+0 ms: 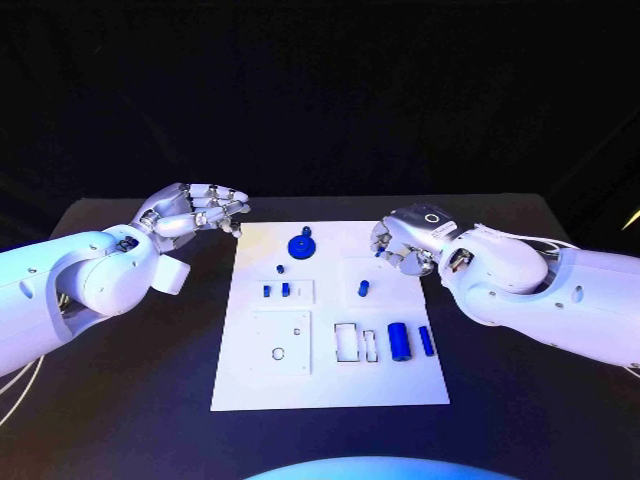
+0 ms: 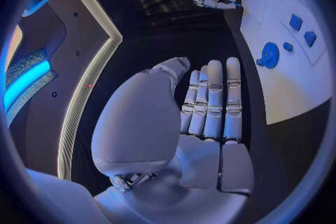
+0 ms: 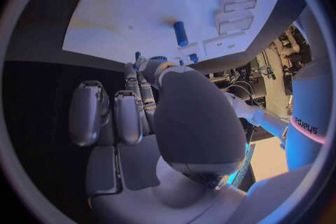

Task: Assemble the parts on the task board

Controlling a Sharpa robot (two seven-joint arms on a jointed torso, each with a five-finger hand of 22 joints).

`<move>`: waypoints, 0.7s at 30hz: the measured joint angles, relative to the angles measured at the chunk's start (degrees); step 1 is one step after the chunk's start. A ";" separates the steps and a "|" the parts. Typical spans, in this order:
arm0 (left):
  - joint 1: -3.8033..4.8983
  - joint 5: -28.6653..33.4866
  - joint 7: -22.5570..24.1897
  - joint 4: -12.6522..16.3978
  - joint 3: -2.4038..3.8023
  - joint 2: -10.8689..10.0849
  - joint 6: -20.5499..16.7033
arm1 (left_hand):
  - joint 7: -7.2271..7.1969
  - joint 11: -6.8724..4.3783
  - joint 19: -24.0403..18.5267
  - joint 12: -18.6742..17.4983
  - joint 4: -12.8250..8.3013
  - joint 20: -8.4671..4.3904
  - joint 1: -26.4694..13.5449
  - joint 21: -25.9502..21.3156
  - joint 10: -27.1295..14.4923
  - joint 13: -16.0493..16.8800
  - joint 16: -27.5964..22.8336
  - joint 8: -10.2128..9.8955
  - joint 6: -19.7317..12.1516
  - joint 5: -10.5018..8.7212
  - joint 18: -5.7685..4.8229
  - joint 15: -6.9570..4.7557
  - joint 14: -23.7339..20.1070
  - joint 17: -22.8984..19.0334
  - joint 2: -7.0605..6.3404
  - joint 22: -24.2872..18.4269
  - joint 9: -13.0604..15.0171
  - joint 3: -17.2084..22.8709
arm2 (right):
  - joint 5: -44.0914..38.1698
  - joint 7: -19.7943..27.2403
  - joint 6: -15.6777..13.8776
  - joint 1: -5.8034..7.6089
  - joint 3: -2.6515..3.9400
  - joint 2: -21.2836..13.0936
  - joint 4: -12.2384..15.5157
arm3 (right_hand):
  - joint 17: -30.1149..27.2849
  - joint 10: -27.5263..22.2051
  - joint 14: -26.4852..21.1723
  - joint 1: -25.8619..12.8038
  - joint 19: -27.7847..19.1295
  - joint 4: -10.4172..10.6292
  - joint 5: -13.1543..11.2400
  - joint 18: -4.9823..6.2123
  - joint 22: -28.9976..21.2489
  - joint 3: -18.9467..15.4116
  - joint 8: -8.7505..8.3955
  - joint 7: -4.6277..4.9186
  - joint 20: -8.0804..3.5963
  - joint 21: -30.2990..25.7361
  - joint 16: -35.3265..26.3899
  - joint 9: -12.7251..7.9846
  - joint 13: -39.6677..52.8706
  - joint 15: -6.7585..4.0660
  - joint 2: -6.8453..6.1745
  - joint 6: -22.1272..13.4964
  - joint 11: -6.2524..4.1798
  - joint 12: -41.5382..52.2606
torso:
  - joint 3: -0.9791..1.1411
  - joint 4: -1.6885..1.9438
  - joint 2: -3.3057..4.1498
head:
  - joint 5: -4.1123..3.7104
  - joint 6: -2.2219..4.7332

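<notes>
Parts (image 1: 398, 341) are lying on the task board (image 1: 335, 385) mid-table in your head view, both hands hovering off its far corners. Your left wrist view is showing the left hand (image 2: 210, 103) flat, fingers straight, holding nothing. Your right wrist view is showing the right hand (image 3: 133, 115) curling over the board's edge, grasping a small blue peg.

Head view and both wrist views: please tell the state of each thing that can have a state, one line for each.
left hand: holds nothing, fingers loosely curled, beside the board's far left corner.
right hand: fingers curled, at the board's right edge; gripping a small blue peg.
task board: flat on the table.
blue gear: lying on the board, untouched.
large blue cylinder: lying on its side.
another small blue peg: lying loose.
</notes>
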 measured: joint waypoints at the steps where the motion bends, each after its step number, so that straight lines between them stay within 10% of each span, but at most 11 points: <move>1: 0.00 0.00 -0.01 -0.01 0.00 0.02 0.00 | 0.00 0.00 0.00 0.00 0.00 0.00 0.00 0.00 0.00 0.00 0.00 0.00 0.00 0.00 0.00 0.00 0.00 0.00 0.00 0.00 0.00 0.00 | 0.23 0.07 -0.24 0.08 0.02 -0.26 0.67 | 0.00 0.00 0.00 0.00 0.00 0.00 -0.01 0.00 0.00 0.00 0.00 0.00 0.00 0.00 0.00 0.01 0.00 0.00 0.00 0.00 0.00 0.00 | 0.00 0.00 0.01 | 0.09 0.01; 10: -0.01 0.01 -0.06 -0.01 0.00 0.27 0.01 | 0.00 0.00 0.00 0.00 0.00 0.00 0.00 0.00 0.00 0.00 0.00 0.00 0.00 0.00 0.00 0.00 0.00 0.05 0.00 0.01 0.00 0.00 | 2.26 1.26 -2.24 -0.66 0.10 0.31 7.37 | 0.00 0.00 -0.20 -0.01 0.00 0.00 -0.11 0.00 -0.01 0.00 0.00 0.00 0.00 -0.04 0.00 0.01 0.01 -0.20 -0.01 0.00 0.00 0.18 | 0.07 0.01 0.09 | 1.75 0.00; 21: -0.01 0.02 -0.07 0.31 0.00 0.75 0.01 | 0.00 0.21 0.00 -0.35 0.00 0.00 0.00 0.20 -0.21 -0.06 0.00 -0.23 0.00 0.00 0.00 0.00 0.00 0.04 0.00 0.11 0.01 0.00 | 2.37 2.14 -2.74 -3.32 -0.39 5.87 8.54 | 0.00 0.00 -0.20 -0.01 -0.01 -0.17 0.18 0.00 -0.01 0.16 -0.01 0.00 0.00 -0.04 0.00 0.07 0.01 -0.20 -0.02 -0.01 0.00 0.18 | 0.00 0.10 0.13 | 5.08 -1.20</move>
